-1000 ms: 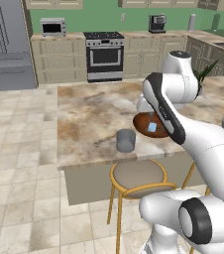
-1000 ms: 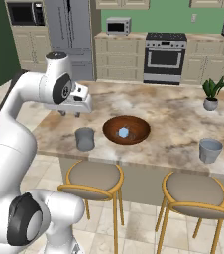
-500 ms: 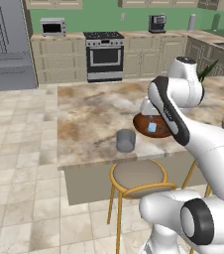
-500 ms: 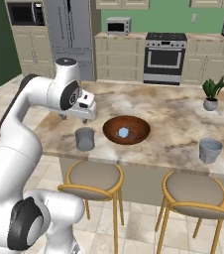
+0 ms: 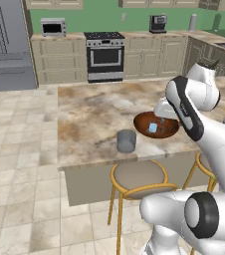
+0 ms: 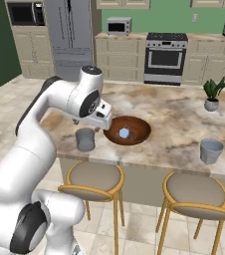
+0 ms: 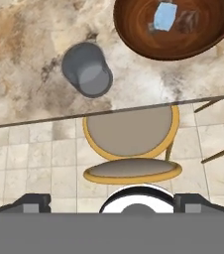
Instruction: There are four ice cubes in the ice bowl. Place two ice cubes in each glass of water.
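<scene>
The jaws hang short of the near edge of the tabletop (image 6: 179,124), with the ice bowl (image 6: 127,130) and the nearer glass of water (image 6: 85,139) both ahead of them; the gripper (image 6: 100,119) is mostly hidden behind the arm's wrist, and I cannot tell whether the jaws stand apart or together, nor whether anything is between them. In the hand view the two dark tips sit low and wide at the bottom, looking down over the glass, the bowl and a stool (image 7: 129,144) below the tabletop's edge.

The bowl holds pale ice cubes (image 7: 164,16) near its middle; they read as one blue-white patch, so their count cannot be told. The second glass of water (image 6: 211,151) stands well apart, near the tabletop's edge on the far side of the bowl.

The cubes are small and look slick; a pinch that is off-centre could squirt one out across the bowl. The bowl's raised rim stands in the way of a low sideways approach, so a descent from above seems safer. A release not centred over the narrow glass could drop a cube onto the tabletop or over the edge to the floor. A potted plant (image 6: 212,97) stands farther back, out of the way.
</scene>
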